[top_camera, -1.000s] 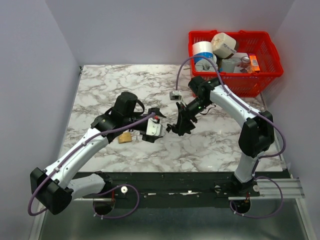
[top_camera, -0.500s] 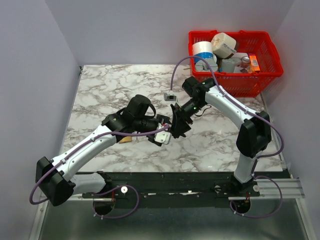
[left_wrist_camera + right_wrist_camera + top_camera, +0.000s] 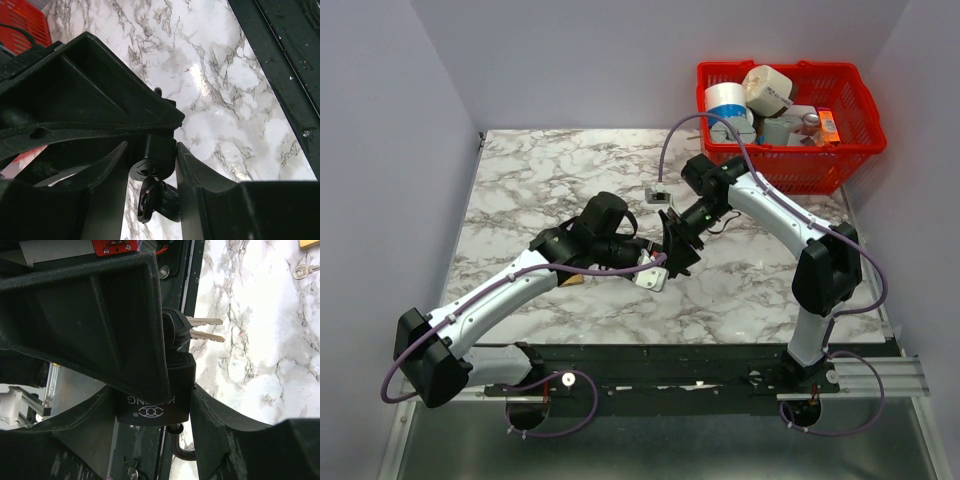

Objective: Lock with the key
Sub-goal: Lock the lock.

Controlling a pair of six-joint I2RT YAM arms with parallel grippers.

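The right fingers [image 3: 100,330] were clamped on the body of the black padlock [image 3: 160,410] and held it in the air above the marble table [image 3: 520,180], near the table's middle. The key [image 3: 176,335] sat at the padlock's keyhole end: its black heads pressed against that face, and two bare blades stuck out sideways over the table. From the left wrist, one black head hung straight below the keyhole and looked seated in it. The left fingers [image 3: 200,190] stood on either side of that end of the padlock, very close to its sides, but whether they gripped it or only flanked it could not be told. A loose silver key [image 3: 304,271] lay on the table well apart from them. The red basket [image 3: 840,150] stood at the far right corner.
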